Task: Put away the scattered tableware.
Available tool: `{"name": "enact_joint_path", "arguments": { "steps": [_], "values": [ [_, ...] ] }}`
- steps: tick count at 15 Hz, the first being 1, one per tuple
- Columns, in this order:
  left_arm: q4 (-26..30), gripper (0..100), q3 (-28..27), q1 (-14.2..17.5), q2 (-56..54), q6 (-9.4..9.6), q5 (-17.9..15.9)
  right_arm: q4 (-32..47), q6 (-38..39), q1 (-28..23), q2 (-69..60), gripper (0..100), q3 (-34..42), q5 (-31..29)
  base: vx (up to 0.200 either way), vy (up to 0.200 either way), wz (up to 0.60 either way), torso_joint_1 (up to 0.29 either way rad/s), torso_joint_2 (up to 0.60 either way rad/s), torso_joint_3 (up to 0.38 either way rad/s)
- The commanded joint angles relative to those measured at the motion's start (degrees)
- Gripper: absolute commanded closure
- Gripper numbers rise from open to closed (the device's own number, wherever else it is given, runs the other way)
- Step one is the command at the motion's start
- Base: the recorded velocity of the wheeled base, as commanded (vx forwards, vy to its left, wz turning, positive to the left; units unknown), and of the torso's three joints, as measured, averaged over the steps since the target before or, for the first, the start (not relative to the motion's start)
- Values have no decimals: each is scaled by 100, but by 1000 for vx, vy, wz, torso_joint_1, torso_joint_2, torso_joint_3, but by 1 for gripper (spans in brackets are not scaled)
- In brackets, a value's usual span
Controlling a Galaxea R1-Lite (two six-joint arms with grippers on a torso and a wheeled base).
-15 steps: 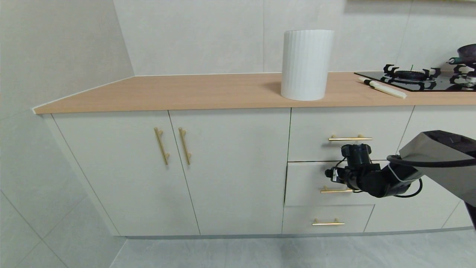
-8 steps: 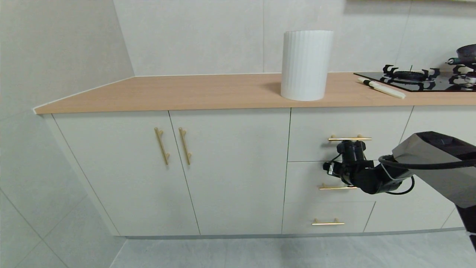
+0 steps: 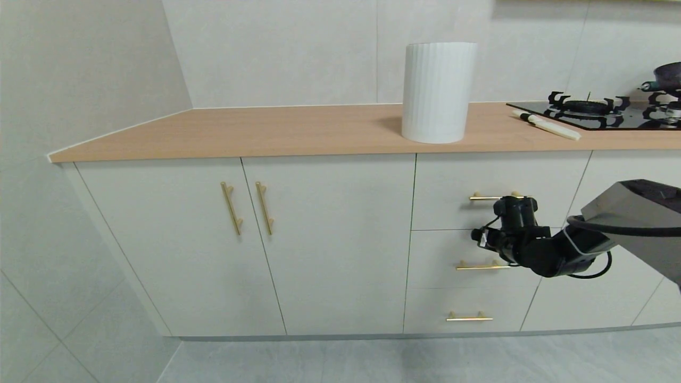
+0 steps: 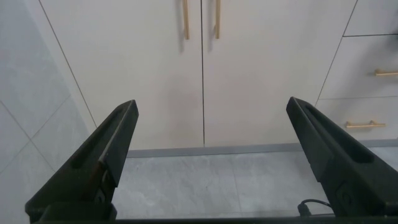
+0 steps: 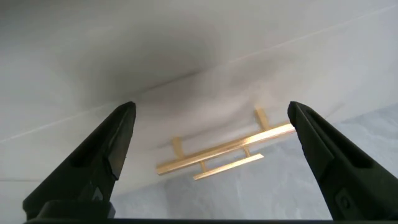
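Note:
A long white utensil (image 3: 545,126) lies on the wooden counter (image 3: 266,133) at the edge of the black stove (image 3: 601,114). A tall white ribbed container (image 3: 439,93) stands on the counter to its left. My right gripper (image 3: 481,238) hovers close in front of the drawer stack, between the top handle (image 3: 497,197) and the middle handle (image 3: 479,266). In the right wrist view, this gripper (image 5: 210,112) is open and holds nothing, with a gold drawer handle (image 5: 224,152) beyond its fingers. My left gripper (image 4: 211,106) is open and holds nothing, low in front of the cabinet doors (image 4: 202,68).
Three drawers sit flush below the counter, the lowest with its handle (image 3: 469,318) near the floor. Two cabinet doors with vertical gold handles (image 3: 247,207) lie to the left. A dark pot (image 3: 669,74) sits on the far burner. A tiled wall closes the left side.
The middle drawer, slightly pulled out a second ago, now sits flush. My right gripper went up and in toward the drawer fronts, then shifted slightly right.

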Motion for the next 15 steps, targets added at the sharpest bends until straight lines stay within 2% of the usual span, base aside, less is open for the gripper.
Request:
{"name": "enact_joint_path", "arguments": {
  "steps": [1,5,8,9,11,13,15],
  "values": [
    [2,0,0,1,0,9,3,22,-127,143,-1997,0,1559,19,0,0,0,0,0,0],
    [2,0,0,1,0,0,3,66,-733,266,-5170,0,3448,-25,0,0,0,0,0,0],
    [2,0,0,1,0,0,-6,154,-1093,231,-6989,0,4266,-298,0,0,0,0,0,0],
    [2,0,0,1,0,0,3,487,-1366,161,-8026,0,4600,-482,0,0,0,0,0,0],
    [2,0,0,1,0,0,3,1173,-1594,82,-9310,0,4793,-553,0,0,0,0,0,0],
    [2,0,0,1,0,9,3,2825,-1981,-94,-11067,0,4784,-553,0,0,0,0,0,0],
    [2,0,0,1,0,9,3,3669,-2201,-446,-12025,0,4793,-526,0,0,0,0,0,0]
  ]
}}
